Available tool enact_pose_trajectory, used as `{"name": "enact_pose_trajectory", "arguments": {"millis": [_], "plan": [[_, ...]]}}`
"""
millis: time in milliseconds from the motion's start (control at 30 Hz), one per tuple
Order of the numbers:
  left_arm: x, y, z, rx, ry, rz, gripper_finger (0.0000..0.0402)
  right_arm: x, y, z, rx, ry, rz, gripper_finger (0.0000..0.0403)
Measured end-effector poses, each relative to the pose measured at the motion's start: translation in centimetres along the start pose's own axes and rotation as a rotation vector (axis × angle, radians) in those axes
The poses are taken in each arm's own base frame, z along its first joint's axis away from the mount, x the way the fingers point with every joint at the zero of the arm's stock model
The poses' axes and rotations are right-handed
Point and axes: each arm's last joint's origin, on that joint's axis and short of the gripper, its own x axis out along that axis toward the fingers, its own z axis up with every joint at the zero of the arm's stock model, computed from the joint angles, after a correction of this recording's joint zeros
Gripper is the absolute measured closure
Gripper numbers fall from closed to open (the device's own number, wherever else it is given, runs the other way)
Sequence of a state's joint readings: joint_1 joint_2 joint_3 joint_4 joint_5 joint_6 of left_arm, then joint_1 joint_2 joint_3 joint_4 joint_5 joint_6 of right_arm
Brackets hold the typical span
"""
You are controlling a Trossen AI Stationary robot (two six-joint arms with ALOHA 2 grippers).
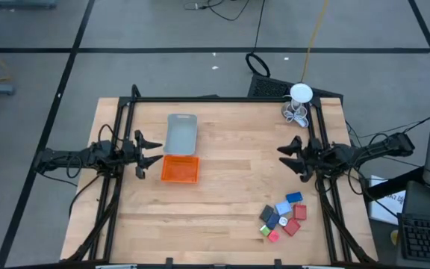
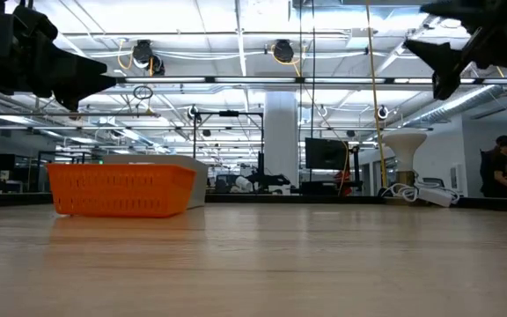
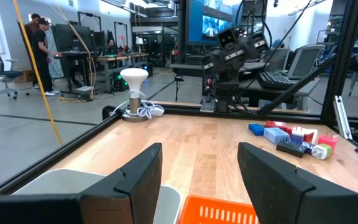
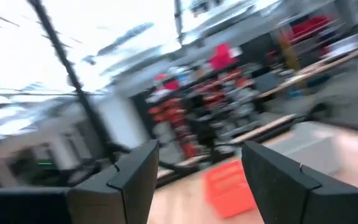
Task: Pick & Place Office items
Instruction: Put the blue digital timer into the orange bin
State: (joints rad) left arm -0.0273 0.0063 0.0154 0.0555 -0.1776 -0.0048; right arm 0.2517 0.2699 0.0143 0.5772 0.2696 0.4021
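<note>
Both arms were all dark, matte black jointed links with black cables trailing off, each ending in two chunky angular fingers [image 3: 138, 180]

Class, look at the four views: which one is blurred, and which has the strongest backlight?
Right wrist view: smeared by motion blur, the orange tray only a soft patch. Low view: bright ceiling lights behind, so both arms read as silhouettes. High and left wrist views: evenly lit, sharp.

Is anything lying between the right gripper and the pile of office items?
No. In the high view, only bare table separates the right gripper, open and empty, from the office items near the front right corner.
</note>
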Motion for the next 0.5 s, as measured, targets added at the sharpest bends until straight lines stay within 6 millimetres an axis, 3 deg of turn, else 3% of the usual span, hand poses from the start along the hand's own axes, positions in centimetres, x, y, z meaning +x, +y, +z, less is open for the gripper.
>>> {"name": "enact_pose_trajectory", "arguments": {"millis": [167, 333, 500], "plan": [[0.0, 0.0, 0.0, 0.000, 0.000, 0.000, 0.0188, 0.2, 1.2, 0.1, 0.119, 0.022, 0.215, 0.0164], [0.0, 0.0, 0.0, 0.000, 0.000, 0.000, 0.0188, 0.3, 3.1, -0.3, 0.131, 0.028, 0.371, 0.0122], [0.0, 0.0, 0.0, 0.000, 0.000, -0.001, 0.0188, 1.0, 5.3, -2.5, 0.023, 0.243, 0.431, 0.0099]]}}
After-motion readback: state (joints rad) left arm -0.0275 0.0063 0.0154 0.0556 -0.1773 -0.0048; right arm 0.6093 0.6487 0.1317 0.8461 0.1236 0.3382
